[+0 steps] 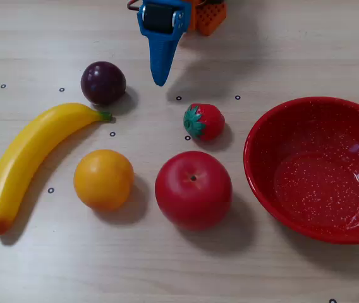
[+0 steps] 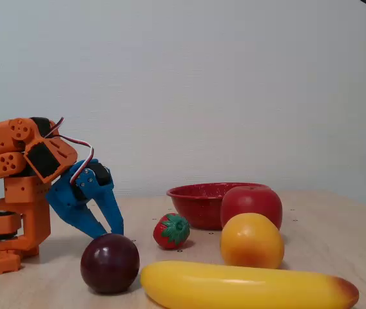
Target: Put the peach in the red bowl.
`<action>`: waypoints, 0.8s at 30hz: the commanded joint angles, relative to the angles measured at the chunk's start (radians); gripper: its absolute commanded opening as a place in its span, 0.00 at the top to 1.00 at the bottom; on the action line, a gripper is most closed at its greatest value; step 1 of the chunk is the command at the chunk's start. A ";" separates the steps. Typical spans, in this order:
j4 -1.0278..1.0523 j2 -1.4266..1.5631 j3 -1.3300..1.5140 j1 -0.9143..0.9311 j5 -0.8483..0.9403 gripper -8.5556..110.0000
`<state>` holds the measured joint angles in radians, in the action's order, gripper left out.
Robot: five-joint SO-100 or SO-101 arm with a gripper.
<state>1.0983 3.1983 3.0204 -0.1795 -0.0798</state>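
Resting on the light wood table (image 1: 53, 265), the peach (image 1: 103, 179) sits near the lower left in the overhead view, untouched and well apart from the gripper (image 1: 161, 77). The red apple (image 1: 193, 189) lies just beside it to the right, with a small gap between them. The banana (image 1: 30, 159) curves along the peach's left side, and the plum (image 1: 103, 83) sits above it, close to the banana's stem end. The strawberry (image 1: 203, 121) lies between the apple and the arm.

The red bowl (image 1: 261, 183) stands at the right edge, upright, nothing in it.

In the fixed view the orange arm (image 2: 15, 187) is folded low at the left; its blue fingers (image 2: 109, 215) point down toward the table behind the plum (image 2: 109, 262). The tips look slightly parted, holding nothing, though the overhead view shows them as a single blue wedge.
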 commanded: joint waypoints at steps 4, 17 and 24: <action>-0.041 0.008 -0.014 0.014 0.003 0.93; -0.041 0.008 -0.014 0.014 0.003 0.93; -0.040 0.008 -0.014 0.040 -0.037 0.93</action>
<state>1.0983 3.1983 3.0204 -0.1672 -0.0813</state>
